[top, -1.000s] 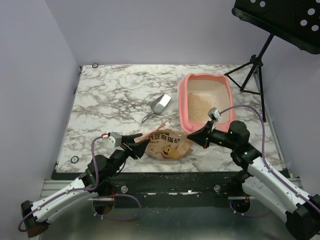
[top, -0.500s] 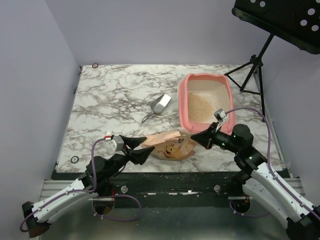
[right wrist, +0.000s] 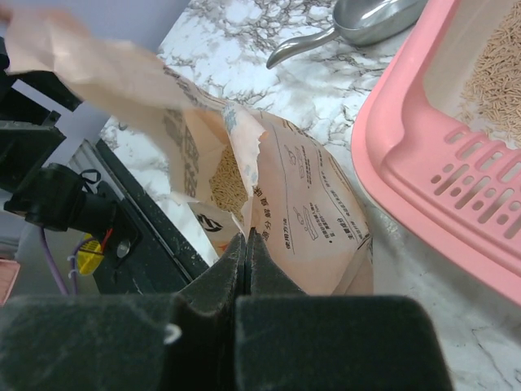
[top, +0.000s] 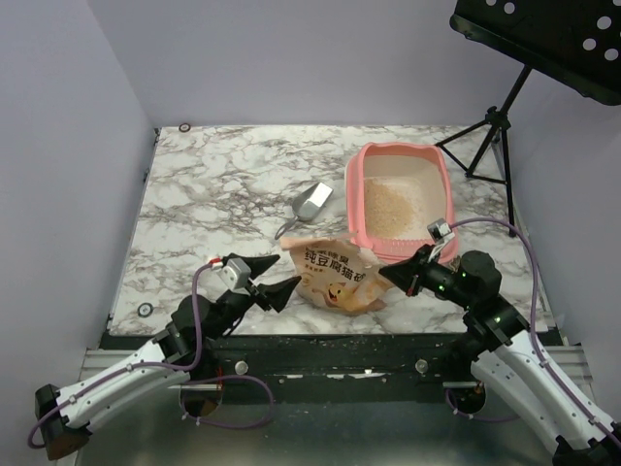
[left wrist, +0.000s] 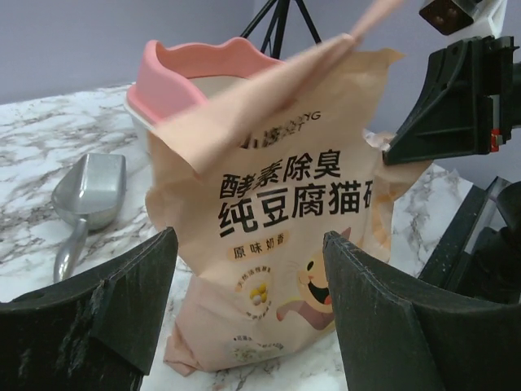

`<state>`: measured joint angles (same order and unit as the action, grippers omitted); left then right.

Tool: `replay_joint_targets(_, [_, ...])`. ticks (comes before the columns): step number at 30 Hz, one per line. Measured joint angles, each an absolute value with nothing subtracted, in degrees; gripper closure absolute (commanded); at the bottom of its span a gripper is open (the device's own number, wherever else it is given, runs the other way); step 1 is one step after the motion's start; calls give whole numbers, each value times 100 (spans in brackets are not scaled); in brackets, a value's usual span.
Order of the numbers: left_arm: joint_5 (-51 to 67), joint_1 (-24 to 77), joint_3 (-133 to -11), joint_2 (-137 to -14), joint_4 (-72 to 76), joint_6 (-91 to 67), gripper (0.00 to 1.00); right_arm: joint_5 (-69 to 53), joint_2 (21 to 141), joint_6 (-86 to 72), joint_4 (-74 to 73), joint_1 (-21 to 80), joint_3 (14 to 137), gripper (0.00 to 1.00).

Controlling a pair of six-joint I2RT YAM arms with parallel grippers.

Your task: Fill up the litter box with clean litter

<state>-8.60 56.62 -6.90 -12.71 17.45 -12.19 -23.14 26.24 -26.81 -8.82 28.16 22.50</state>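
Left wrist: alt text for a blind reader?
An orange bag stands upright, framed by the open left end effector. Behind it sits the pink litter box; a grey scoop lies at left on the marble table.

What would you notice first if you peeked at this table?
The big pink litter box on the right side of the marble table jumps out first, with tan litter inside it. Next comes the orange paper bag with a cartoon cat, standing at the near edge. The right gripper pinches its edge, and the left gripper gapes open just left of it.
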Motion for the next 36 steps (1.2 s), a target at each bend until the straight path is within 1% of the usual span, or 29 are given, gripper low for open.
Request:
replay_joint_targets(5, [-886,5662,-1271,-1747,1450,-1046,19,-2316,2611,-2698,-891,2816,2250,100])
replay_joint_targets(9, [-666,5662,-1734,-1968,1083,-1026,18,-2316,2585,-2696,-913,2816,2250,100])
replay_joint_targets(14, [-563,5662,-1914,-2539,1133,-886,16,-2320,2567,-2689,-913,2816,2250,100])
replay_joint_targets(21, [-1013,5662,-1479,-3854,1857,-425,14,-2344,2449,-2633,-954,2816,2250,100])
replay_joint_targets(28, [-1192,5290,-1135,-3944,2829,-40,15,-2499,2349,-2609,-954,2816,2200,100])
replay_joint_targets(33, [-609,4543,-838,-3916,3555,-226,15,-2648,2309,-2604,-930,2816,2145,100])
replay_joint_targets(36, [-36,4136,-749,-4167,3997,-443,15,-2696,2294,-2602,-908,2816,2126,100])
